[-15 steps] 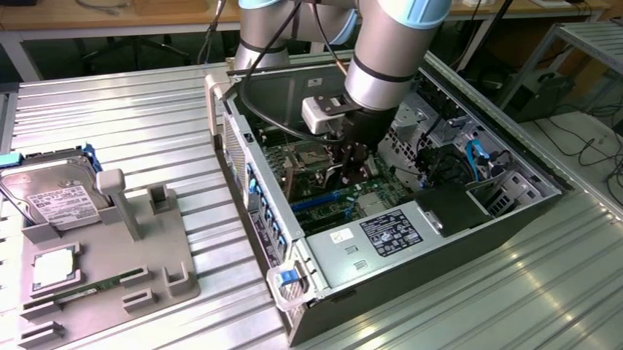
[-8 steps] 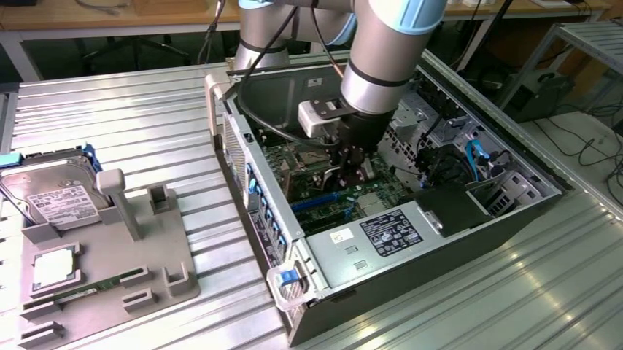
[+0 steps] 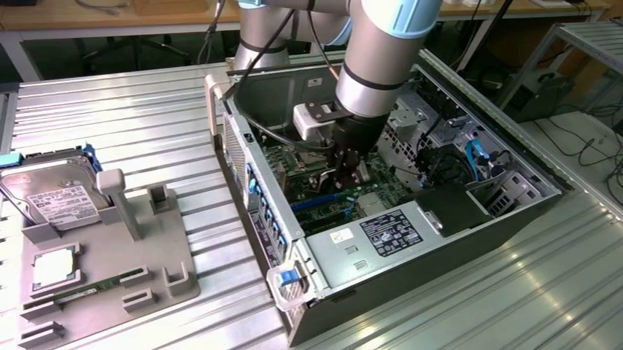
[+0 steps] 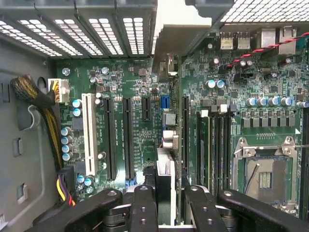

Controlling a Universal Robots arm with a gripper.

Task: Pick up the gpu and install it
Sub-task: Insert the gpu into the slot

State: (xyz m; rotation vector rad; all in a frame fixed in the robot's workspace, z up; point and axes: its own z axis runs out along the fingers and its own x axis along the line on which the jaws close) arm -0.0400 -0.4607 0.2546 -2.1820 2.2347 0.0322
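Holding the thin black gpu card [image 4: 164,186] edge-on between my gripper [image 4: 164,205] fingers, I'd keep it seemingly square over the long blue motherboard slot [image 4: 185,128] beneath.

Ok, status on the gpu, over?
Gripper shut on gpu. Card edge-on over motherboard slots, inside the case. No obstruction seen near the card.

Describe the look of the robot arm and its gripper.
The arm is a thick silver-grey tube with light-blue joint caps and a black band. A black cable runs beside it. The wrist carries a white block. The gripper has matte black linkage fingers with round pivot pins.
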